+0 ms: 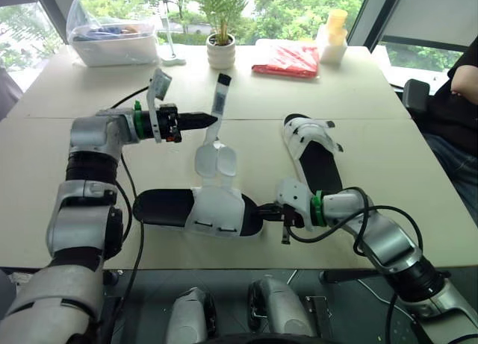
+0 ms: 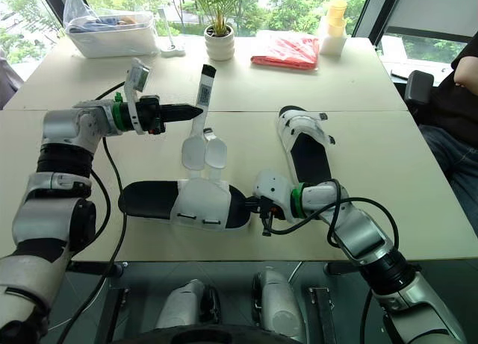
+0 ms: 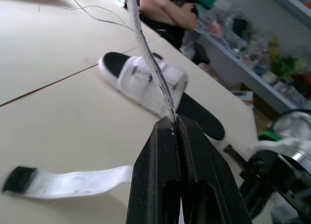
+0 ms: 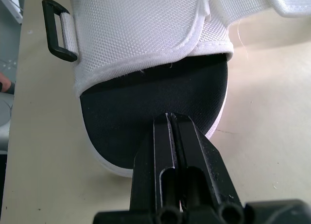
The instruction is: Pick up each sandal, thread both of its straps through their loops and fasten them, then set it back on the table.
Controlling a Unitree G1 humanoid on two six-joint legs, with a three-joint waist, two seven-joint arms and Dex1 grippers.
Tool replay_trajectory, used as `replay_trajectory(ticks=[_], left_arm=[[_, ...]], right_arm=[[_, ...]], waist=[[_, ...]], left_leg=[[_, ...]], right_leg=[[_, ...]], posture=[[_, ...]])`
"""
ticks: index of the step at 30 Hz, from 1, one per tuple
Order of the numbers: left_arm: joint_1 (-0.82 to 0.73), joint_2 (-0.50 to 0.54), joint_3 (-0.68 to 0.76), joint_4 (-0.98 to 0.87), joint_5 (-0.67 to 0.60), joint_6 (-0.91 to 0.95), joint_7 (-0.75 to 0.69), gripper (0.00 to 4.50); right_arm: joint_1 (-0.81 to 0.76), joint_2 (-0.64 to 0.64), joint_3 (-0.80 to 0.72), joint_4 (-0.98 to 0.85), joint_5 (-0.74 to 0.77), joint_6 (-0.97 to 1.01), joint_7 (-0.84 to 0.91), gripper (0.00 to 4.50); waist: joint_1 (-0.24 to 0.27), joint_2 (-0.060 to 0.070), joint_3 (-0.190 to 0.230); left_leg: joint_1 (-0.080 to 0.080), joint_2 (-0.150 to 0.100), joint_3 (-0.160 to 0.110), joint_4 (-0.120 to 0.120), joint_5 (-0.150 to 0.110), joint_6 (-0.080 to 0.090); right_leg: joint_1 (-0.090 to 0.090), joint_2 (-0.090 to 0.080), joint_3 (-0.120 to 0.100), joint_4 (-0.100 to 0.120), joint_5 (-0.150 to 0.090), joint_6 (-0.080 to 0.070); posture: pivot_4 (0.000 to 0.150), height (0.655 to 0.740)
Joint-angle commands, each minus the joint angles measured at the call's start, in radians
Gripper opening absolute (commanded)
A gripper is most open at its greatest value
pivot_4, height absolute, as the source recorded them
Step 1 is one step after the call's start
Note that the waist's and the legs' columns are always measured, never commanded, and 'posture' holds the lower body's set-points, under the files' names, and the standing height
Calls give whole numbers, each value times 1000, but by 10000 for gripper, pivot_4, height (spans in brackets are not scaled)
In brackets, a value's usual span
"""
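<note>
Clamping one strap (image 1: 222,94) of the near sandal (image 1: 216,210), my left tool (image 1: 213,121) holds it raised above the desk (image 1: 373,98). The near sandal lies flat by the front edge. My right tool (image 1: 263,210) has its fingers together, tips against the toe end. The second sandal (image 1: 317,154) lies just beyond, to the right.

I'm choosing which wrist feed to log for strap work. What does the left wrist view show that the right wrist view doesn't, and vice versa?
Left wrist view: the left gripper shut on a raised strap, a second strap lying flat, the far sandal, a person. Right wrist view: the toe of the near sandal, with black insole and black loop. Both: the table, and the right gripper, shut, tips on that insole.
</note>
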Motion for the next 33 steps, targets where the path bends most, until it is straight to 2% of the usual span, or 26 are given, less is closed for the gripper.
replay_trajectory(ticks=[1,5,10,14,19,22,24,26,29,30,33], left_arm=[[52,29,-9,-196,-41,-68,-65,832],[238,131,-72,-492,-47,-197,-203,832],[384,199,-124,-621,-19,-455,-249,832],[463,265,-200,-585,9,-803,-249,832],[422,188,-178,-397,99,-1089,-225,832],[411,168,-173,-356,96,-1122,-211,7551],[410,169,-179,-358,82,-1115,-223,18183],[413,173,-179,-363,81,-1112,-221,26712],[441,205,-159,-400,69,-1036,-195,42245],[450,218,-152,-408,68,-1011,-187,43834],[467,262,-131,-454,33,-845,-150,43834]], right_arm=[[4,-16,-10,6,-10,-3,11,0],[5,-28,-15,15,-10,-8,30,0],[2,-38,-22,39,-12,-21,46,0],[-3,-37,-20,56,-17,-29,52,0],[-3,-30,-15,71,-24,-34,51,0],[-3,-32,-14,71,-24,-34,53,0],[-4,-36,-13,73,-27,-37,56,0],[-5,-38,-12,74,-27,-37,58,0],[-13,-41,-11,88,-31,-45,69,0],[-15,-41,-10,92,-32,-47,71,0],[-31,-35,1,106,-43,-59,77,0]], waist=[[0,0,0],[-1,0,0],[7,0,0],[7,0,0],[10,0,-1],[10,0,-1],[10,0,-1],[10,0,-1],[10,0,-1],[8,0,-1],[6,0,-1]], left_leg=[[0,0,0,0,0,0],[1,0,0,0,0,0],[1,0,0,0,0,0],[1,0,-1,0,0,0],[2,0,-1,0,0,0],[2,0,-1,0,0,0],[3,0,-1,0,0,1],[2,0,-1,0,0,1],[3,0,-1,0,0,1],[3,0,-1,0,0,1],[3,1,-1,0,0,1]], right_leg=[[0,0,0,0,0,0],[0,0,1,0,0,0],[1,-1,1,0,0,0],[1,-1,1,0,0,0],[4,-1,1,0,0,0],[3,0,1,-1,0,0],[3,0,1,-1,0,0],[3,0,1,-1,0,0],[3,0,1,-1,0,0],[3,0,1,-1,0,0],[3,0,1,-1,0,0]], posture=[[1500,7241],[1500,7241],[1500,7241],[1500,7241],[1500,7241],[1500,7241],[1500,7241],[1500,7241],[1500,7241],[1500,7241],[1500,7241]])
